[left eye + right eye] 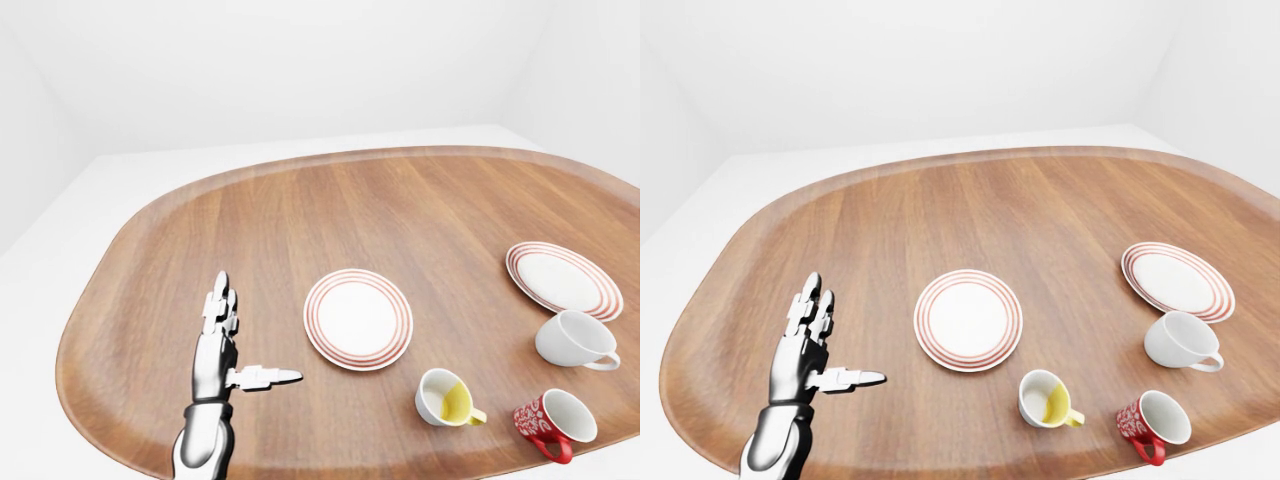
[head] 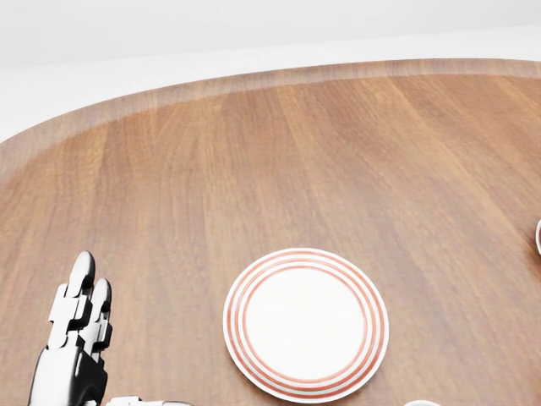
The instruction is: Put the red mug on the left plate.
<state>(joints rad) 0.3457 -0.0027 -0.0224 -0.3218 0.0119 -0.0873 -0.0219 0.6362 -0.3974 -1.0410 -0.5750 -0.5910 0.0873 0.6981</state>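
Observation:
The red mug point(image 1: 553, 423) stands upright on the wooden table near the bottom right of the left-eye view, its mouth up. The left plate point(image 1: 358, 318), white with red rings, lies near the table's middle and shows in the head view point(image 2: 305, 322) too. My left hand point(image 1: 238, 348) is open, fingers up and thumb out, to the left of that plate and touching nothing. My right hand is out of all the views.
A second ringed plate point(image 1: 563, 279) lies at the right. A white mug point(image 1: 574, 341) stands upright below it. A white mug with a yellow inside point(image 1: 445, 398) lies left of the red mug. The table's curved rim point(image 1: 70, 330) runs along the left.

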